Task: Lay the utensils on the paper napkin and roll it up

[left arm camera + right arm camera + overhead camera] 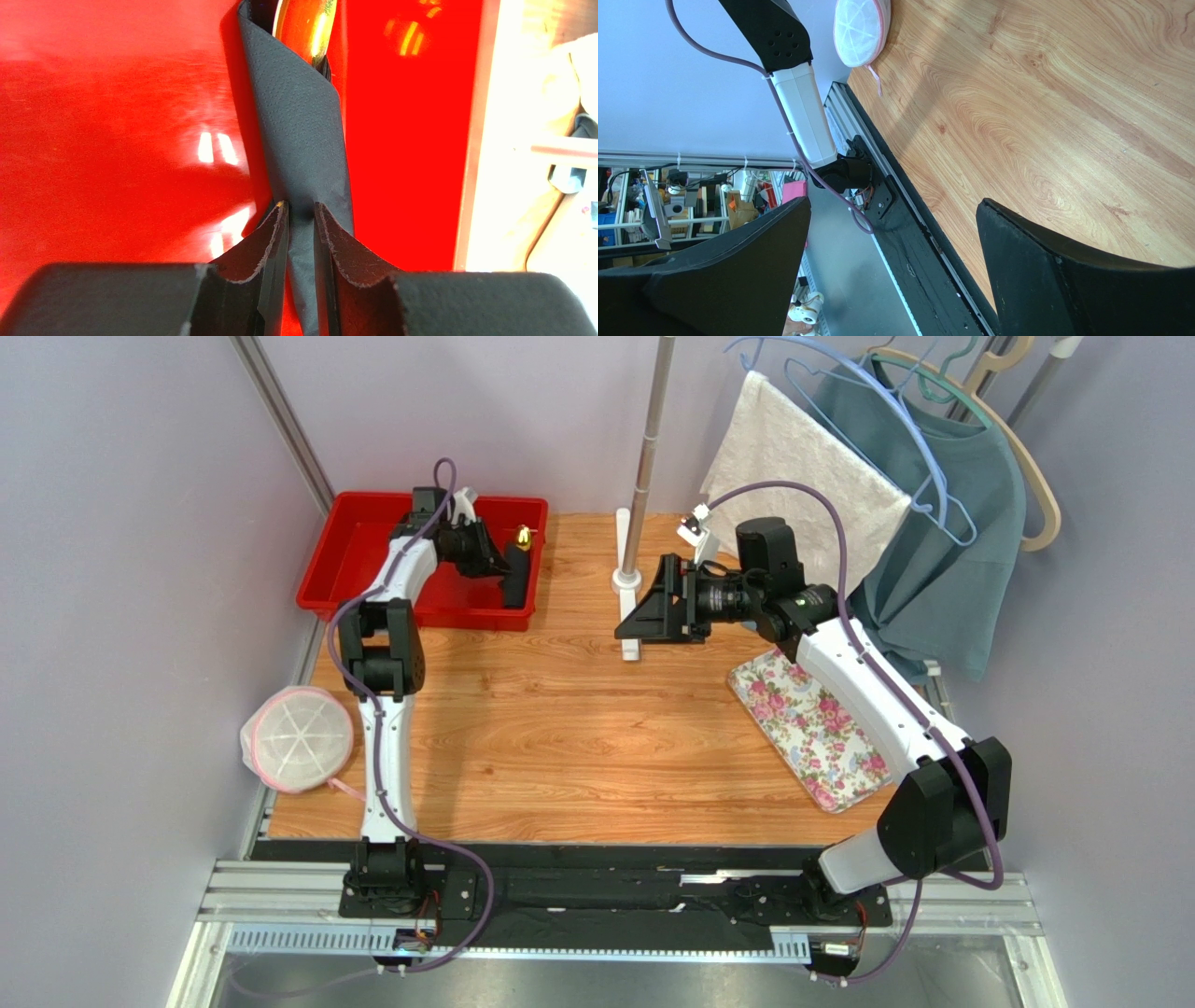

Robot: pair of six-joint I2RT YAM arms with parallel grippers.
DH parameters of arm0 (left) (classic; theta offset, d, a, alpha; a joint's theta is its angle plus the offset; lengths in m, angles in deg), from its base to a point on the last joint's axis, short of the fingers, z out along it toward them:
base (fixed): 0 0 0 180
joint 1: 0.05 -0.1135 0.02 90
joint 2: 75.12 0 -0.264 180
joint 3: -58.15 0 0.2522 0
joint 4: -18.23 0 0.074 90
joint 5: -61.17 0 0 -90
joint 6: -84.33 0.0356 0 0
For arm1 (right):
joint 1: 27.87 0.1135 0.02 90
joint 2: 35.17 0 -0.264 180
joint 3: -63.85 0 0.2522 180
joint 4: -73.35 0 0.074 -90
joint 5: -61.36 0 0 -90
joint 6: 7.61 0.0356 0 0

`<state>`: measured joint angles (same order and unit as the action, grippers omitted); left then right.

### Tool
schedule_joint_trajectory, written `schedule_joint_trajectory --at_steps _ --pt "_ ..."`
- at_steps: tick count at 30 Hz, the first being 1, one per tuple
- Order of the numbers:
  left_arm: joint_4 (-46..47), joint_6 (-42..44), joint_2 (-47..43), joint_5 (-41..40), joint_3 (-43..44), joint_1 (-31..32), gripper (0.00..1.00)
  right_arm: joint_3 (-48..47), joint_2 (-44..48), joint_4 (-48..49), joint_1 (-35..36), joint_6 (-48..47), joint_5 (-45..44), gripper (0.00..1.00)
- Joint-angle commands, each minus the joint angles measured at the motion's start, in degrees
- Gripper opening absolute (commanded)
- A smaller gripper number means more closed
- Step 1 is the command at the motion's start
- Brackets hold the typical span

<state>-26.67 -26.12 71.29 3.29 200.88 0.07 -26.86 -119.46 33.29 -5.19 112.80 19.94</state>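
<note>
My left gripper [300, 204] is shut on the black paper napkin [302, 119], which is rolled into a slim tube. A shiny gold utensil end [305, 28] sticks out of the roll's far end. The roll lies in the red tray [105, 105]. In the top view the left gripper [494, 557] holds the dark roll [519, 574] at the tray's right rim, a gold tip [523, 536] at its top. My right gripper [892, 210] is open and empty. In the top view it [627, 613] hovers above the table's middle, pointing left.
A floral mat [814, 721] lies at the right of the wooden table. A pole on a white base [631, 577] stands at the back middle. A white cloth [807, 455] and a teal garment [940, 504] hang at back right. A bagged white disc [298, 735] lies at the left edge.
</note>
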Motion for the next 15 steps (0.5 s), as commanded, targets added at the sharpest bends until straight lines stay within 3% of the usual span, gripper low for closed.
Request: schedule_joint_trajectory --at_steps 1,7,15 --pt "-0.42 0.76 0.90 1.28 2.69 1.29 0.26 -2.42 -0.08 0.55 -0.18 0.17 1.35 0.92" --pt "-0.51 0.41 1.60 2.07 2.87 1.20 0.30 -2.68 -0.17 0.29 -0.18 0.08 1.52 0.92" --pt "0.99 1.55 -5.51 -1.00 -0.64 0.50 0.57 -4.09 0.27 -1.03 -0.26 -1.41 0.73 0.93"
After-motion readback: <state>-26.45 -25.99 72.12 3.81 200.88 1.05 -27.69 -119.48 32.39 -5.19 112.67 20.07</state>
